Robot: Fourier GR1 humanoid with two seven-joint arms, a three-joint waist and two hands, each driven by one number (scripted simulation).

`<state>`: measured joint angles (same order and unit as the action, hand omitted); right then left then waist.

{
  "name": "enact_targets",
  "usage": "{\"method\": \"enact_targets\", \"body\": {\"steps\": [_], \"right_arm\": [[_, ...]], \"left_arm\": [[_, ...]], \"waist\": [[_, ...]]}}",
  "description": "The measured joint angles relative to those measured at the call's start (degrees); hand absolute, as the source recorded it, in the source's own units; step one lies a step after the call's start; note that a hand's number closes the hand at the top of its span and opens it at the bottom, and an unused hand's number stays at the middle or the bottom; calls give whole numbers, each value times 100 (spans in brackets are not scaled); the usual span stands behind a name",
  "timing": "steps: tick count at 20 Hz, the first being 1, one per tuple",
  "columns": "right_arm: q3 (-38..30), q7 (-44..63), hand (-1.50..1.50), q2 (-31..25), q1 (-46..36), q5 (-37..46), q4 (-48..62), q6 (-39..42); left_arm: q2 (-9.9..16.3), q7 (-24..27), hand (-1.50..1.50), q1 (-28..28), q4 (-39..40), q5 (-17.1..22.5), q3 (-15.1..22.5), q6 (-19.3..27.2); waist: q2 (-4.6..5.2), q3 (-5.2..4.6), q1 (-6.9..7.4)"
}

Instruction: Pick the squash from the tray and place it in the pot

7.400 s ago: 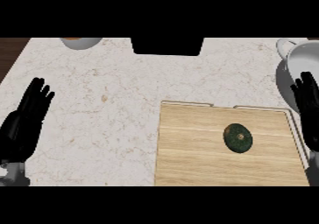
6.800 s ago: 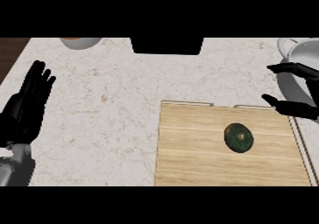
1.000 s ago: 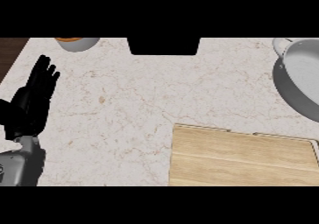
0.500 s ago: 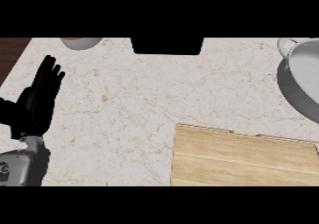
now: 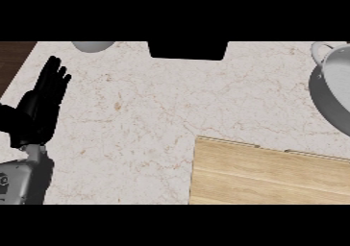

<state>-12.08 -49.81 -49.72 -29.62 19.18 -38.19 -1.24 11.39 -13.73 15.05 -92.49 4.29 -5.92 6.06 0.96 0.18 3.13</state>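
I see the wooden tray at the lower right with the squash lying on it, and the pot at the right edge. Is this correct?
Not quite. The head view shows the wooden tray at lower right bare of any squash; the pot is indeed at the right edge.

Open counter (image 5: 156,101) between tray (image 5: 270,175) and left hand (image 5: 39,108), pot (image 5: 337,89) blocking far right

I see a pale marbled surface (image 5: 156,110) w/ tan veins filling most of the view. Dark wood strip (image 5: 9,62) runs along its far left edge. Small grey bowl (image 5: 93,45) sits at the far edge, cut off. Black rectangular block (image 5: 188,49) just right of it.
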Motion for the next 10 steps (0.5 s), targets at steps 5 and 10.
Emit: {"method": "enact_targets", "body": {"steps": [5,10], "right_arm": [[240,-7,-150,203,-663,421,1111,12],[395,-103,-150,348,-1036,587,1878,623]], "left_arm": [[-19,14,0,-34,-37,-4,8,-8],[-119,69,0,-61,-34,-40,95,10]], "waist": [[16,4,57],[35,8,77]]}}
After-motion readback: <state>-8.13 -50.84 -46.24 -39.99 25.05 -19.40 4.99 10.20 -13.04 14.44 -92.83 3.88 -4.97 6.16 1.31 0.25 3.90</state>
